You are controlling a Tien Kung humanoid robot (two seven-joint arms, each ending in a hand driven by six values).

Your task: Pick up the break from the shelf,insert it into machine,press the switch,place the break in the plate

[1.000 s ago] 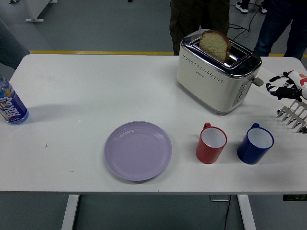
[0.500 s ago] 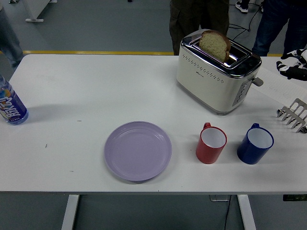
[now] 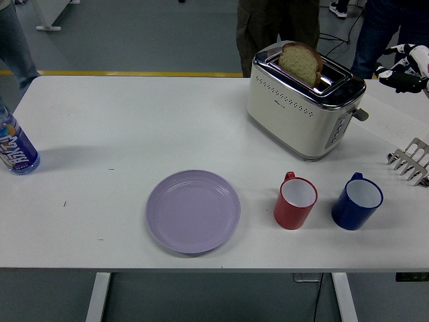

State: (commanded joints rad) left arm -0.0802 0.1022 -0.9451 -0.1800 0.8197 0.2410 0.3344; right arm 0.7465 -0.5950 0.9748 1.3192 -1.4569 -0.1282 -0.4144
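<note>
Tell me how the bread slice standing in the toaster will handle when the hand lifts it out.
The bread slice looks porous and thick, so probably light and easily crushed by a firm pinch. It stands well out of the toaster slot, so it should lift freely. Its crust may crumble a little. The right hand is off at the picture's right edge.

Right hand [image 3: 404, 74], black fingers [image 3: 392, 75] with white segments, red mark on white casing

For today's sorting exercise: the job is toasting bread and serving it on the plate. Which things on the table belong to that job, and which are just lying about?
Belong to the job:
bread slice
toaster
purple plate
metal rack

Just lying about:
red mug
blue mug
bottle
</note>
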